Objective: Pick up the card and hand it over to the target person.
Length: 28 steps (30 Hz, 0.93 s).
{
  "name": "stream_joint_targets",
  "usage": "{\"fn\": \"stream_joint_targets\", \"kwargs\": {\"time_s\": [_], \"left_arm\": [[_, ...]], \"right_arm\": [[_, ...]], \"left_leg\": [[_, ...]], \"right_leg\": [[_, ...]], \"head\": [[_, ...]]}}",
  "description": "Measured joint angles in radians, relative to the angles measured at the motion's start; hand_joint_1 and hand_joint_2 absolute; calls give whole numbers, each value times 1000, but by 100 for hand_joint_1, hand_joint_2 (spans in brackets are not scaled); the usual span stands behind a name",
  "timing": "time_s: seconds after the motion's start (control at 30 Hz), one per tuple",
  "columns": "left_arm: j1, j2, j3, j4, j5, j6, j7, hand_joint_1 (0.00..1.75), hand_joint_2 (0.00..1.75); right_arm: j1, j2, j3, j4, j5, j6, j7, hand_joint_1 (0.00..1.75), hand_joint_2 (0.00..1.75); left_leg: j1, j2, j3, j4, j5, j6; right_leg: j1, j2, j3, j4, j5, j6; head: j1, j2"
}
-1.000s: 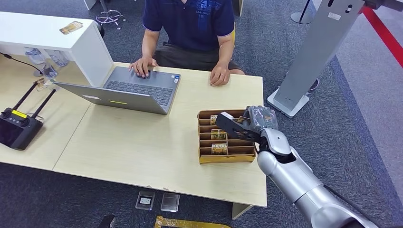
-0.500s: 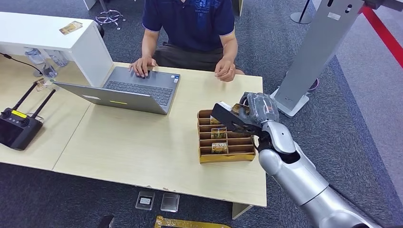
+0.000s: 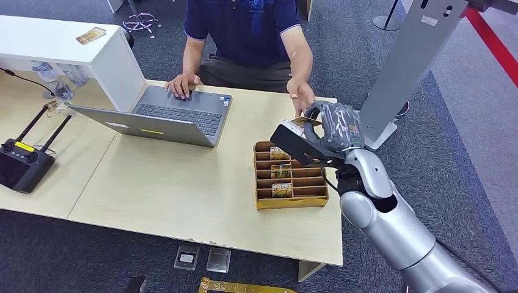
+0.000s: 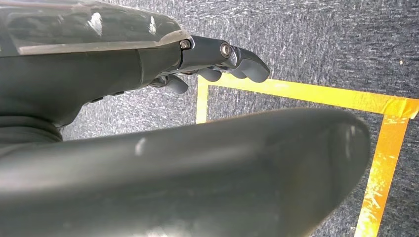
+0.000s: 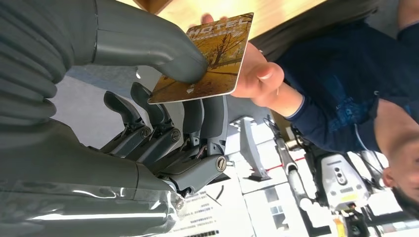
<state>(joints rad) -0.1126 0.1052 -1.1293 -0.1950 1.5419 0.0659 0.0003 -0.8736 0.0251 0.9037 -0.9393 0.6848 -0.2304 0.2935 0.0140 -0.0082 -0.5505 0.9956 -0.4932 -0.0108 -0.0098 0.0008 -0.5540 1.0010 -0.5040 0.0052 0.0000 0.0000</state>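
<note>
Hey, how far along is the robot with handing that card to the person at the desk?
Picking up looks done: the card is out of the card holder, pinched between the right hand's thumb and fingers. In hand now is the handover: the card is held up next to the person's hand, which is raised off the table with its palm open. Left: the person taking the card and the robot letting go.

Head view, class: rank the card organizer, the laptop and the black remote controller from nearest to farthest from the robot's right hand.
1. Card organizer: just below the right hand, right side of the table.
2. Laptop: mid-table, before the person.
3. Black remote controller: far left edge.
</note>
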Motion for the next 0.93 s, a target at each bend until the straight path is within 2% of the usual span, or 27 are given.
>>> {"fn": "stream_joint_targets", "kwargs": {"time_s": [0.1, 0.37, 0.5, 0.63, 0.77, 0.93], "left_arm": [[0, -3, 2, 1, 4, 2, -1, 0, 0], [1, -6, 15, 0, 18, 11, 1, 0, 0], [2, -4, 17, 1, 22, 15, 5, 0, 0], [2, -6, 11, 0, 18, 8, 11, 0, 0], [1, -8, -1, 0, 8, 2, 6, 0, 0], [2, -7, 11, 1, 15, -2, -6, 0, 0]], "right_arm": [[-39, 59, 6, 134, 1, -26, -40, 161, 175], [-89, 160, 14, 341, -10, -62, -114, 161, 175], [-82, 174, 19, 401, -12, -86, -132, 161, 175], [-68, 157, 11, 388, -9, -94, -129, 161, 175], [-56, 140, 0, 360, -2, -87, -120, 0, 175], [-47, 135, -5, 339, 4, -84, -118, 0, 175]], "left_leg": [[0, 3, 0, 0, 0, 0], [0, 1, 0, 0, -1, 0], [0, -1, 0, -1, 0, 0], [0, -2, 0, -1, 0, 0], [0, -4, -1, 0, 0, 0], [0, -4, -2, 1, 0, 0]], "right_leg": [[0, 3, -1, 1, 0, 0], [0, 1, 0, 1, -1, 0], [0, -1, 1, 0, -1, 0], [0, -3, 1, 0, -1, 0], [0, -4, 1, 0, -1, 0], [0, -4, 0, 1, -2, 0]], "head": [[0, 0], [0, 0], [0, 0], [0, 0], [0, 0], [0, 0]]}}
